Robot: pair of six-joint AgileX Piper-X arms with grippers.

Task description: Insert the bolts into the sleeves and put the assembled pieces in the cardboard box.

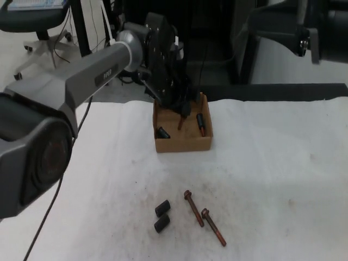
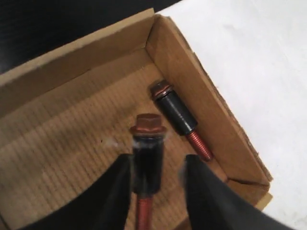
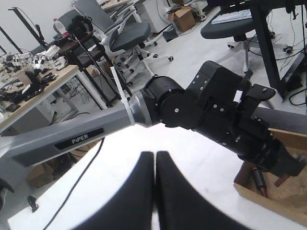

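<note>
My left gripper (image 2: 158, 160) hangs inside the cardboard box (image 2: 201, 76), fingers open. Between them is a bolt with a black sleeve on it (image 2: 146, 153), touching one finger and clear of the other. A second assembled piece (image 2: 177, 117) lies by the box wall. From the high view, the left gripper (image 1: 184, 111) is over the box (image 1: 182, 144), which also holds a dark sleeve (image 1: 163, 132). Two loose sleeves (image 1: 162, 207) (image 1: 161, 223) and two bare bolts (image 1: 193, 207) (image 1: 213, 227) lie on the near cloth. My right gripper (image 3: 154, 155) is shut, empty, above the white cloth.
A white cloth (image 1: 272, 163) covers the bench, with open room right of the box. The left arm's long grey link (image 1: 81, 81) crosses from the near left to the box. Office chairs and desks stand beyond the bench's far edge.
</note>
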